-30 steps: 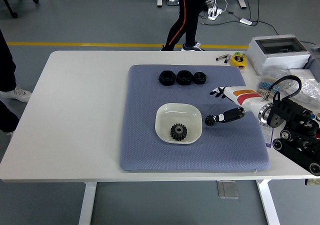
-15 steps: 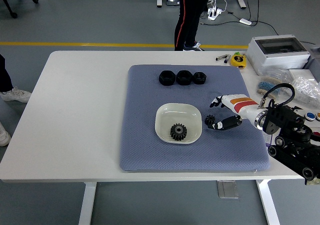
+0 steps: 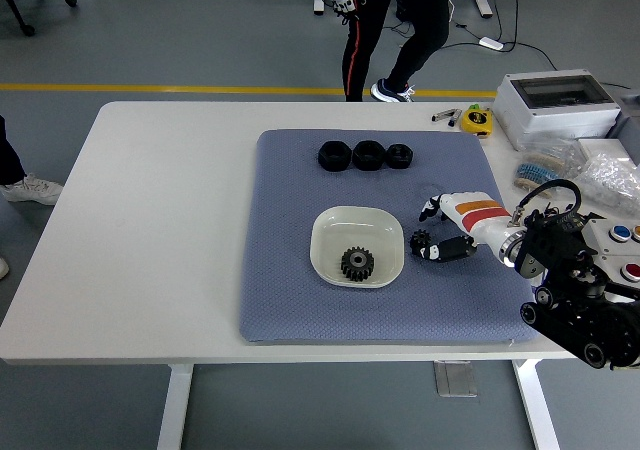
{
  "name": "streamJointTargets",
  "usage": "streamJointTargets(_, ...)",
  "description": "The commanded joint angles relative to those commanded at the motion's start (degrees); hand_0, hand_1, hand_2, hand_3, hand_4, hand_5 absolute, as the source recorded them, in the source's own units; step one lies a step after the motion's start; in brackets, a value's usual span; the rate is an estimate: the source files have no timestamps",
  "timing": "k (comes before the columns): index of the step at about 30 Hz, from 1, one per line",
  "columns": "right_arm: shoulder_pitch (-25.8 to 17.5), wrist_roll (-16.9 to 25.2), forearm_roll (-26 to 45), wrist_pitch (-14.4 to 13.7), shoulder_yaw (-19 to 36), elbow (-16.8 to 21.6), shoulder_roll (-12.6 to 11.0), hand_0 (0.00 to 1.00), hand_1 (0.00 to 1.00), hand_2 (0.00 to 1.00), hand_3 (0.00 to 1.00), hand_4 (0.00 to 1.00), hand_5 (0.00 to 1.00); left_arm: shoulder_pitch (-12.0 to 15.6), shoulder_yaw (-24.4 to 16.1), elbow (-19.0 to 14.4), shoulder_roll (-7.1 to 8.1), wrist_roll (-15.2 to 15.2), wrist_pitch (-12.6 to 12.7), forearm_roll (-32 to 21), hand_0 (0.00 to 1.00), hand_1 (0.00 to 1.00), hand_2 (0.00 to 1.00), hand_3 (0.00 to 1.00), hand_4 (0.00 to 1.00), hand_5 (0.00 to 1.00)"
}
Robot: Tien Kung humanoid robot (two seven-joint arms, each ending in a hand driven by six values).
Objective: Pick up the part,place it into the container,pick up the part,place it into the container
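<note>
Reaching in from the counter's right edge, right hand (image 3: 447,232) over the blue-grey padded mat (image 3: 290,300), fingers (image 3: 447,249) partly open beside a small black gear (image 3: 421,241) just right of the white rounded-square bowl (image 3: 330,228). Second black toothed gear (image 3: 357,263) lying inside that bowl. Three black nuts (image 3: 367,155) lined near the mat's far edge.
</note>
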Motion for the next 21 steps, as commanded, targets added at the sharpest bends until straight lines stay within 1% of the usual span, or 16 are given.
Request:
streamJointTargets(2,-0.23,-0.09,-0.11,-0.69,-0.10,-0.19,0.10,0.398,0.583,0.669,0.623,0.900,0.462,-0.01,-0.13,0.01,0.01,0.06,-0.04,0.22,0.679,0.645,0.715,0.617,0.629,0.626)
streamJointTargets(3,-0.30,-0.10,-0.14,-0.97,-0.12,-0.32,0.11,0.223,0.429,0.540,0.551,0.864,0.447,-0.03,-0.19,0.00,0.04,0.11,-0.11,0.40,0.678,0.645,0.713,0.617,0.630,0.627)
streamJointTargets(8,-0.55,0.01,-0.21,-1.07,-0.12,-0.53,-0.15,0.223,0.429,0.540,0.551,0.864,0.447,-0.12,-0.25,-0.01,0.11,0.11,-0.16,0.53,0.678,0.645,0.713,0.617,0.630,0.627)
streamJointTargets(9,-0.62,0.02,-0.20,-1.15,-0.12,-0.55,-0.19,0.116,0.320,0.471,0.521,0.826,0.437,-0.16,-0.29,-0.01,0.13,0.12,-0.19,0.59,0.678,0.644,0.713,0.616,0.630,0.626)
streamJointTargets(14,-1.00,0.82,0.39,-2.40,-0.34,-0.61,-0.25,0.116,0.320,0.471,0.521,0.826,0.437,-0.25,-0.49,-0.06,0.26,0.16,-0.33,0.89,0.678,0.644,0.713,0.616,0.630,0.626)
streamJointTargets(15,-1.01,0.98,0.43,-2.46,-0.38,-0.59,-0.24,0.044,0.222,0.417,0.509,0.804,0.443,-0.29,-0.47,-0.07,0.27,0.17,-0.35,0.91,0.679,0.642,0.711,0.617,0.630,0.624)
streamJointTargets(20,-1.28,1.64,0.62,-2.26,-0.48,-0.37,-0.05,0.044,0.222,0.417,0.509,0.804,0.443,-0.08,-0.97,-0.10,0.37,0.29,-0.55,1.84,0.679,0.642,0.711,0.617,0.630,0.624)
streamJointTargets(21,-1.34,1.70,0.55,-2.26,-0.47,-0.33,-0.05,0.012,0.167,0.366,0.496,0.792,0.454,-0.04,-1.03,-0.10,0.37,0.29,-0.56,1.90,0.678,0.643,0.710,0.617,0.631,0.625)
